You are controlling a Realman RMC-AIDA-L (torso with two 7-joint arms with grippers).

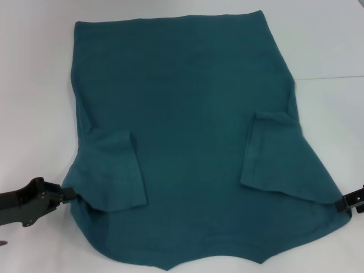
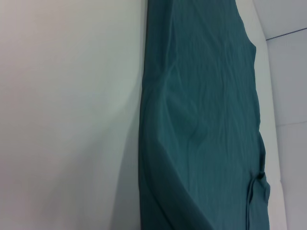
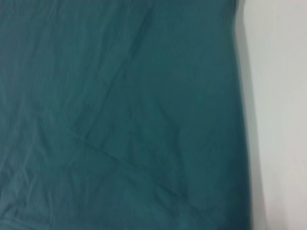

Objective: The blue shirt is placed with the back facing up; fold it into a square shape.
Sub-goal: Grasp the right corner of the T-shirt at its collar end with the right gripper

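Note:
The blue shirt [image 1: 187, 125] lies plain side up on the white table, both short sleeves folded inward onto its body. My left gripper [image 1: 69, 194] is at the shirt's near left corner, and the fabric there is drawn to a point in its fingers. At the near right corner my right gripper [image 1: 340, 203] pinches the edge the same way. The shoulders and curved neckline lie between them. The left wrist view shows the blue shirt [image 2: 201, 124] beside bare table. Only the blue shirt [image 3: 120, 115] and a strip of table show in the right wrist view. No fingers show in either wrist view.
The white table [image 1: 34, 85] surrounds the shirt on the left, right and far sides. A thin seam [image 1: 327, 77] crosses the surface at the right. The shirt's near edge reaches the bottom of the head view.

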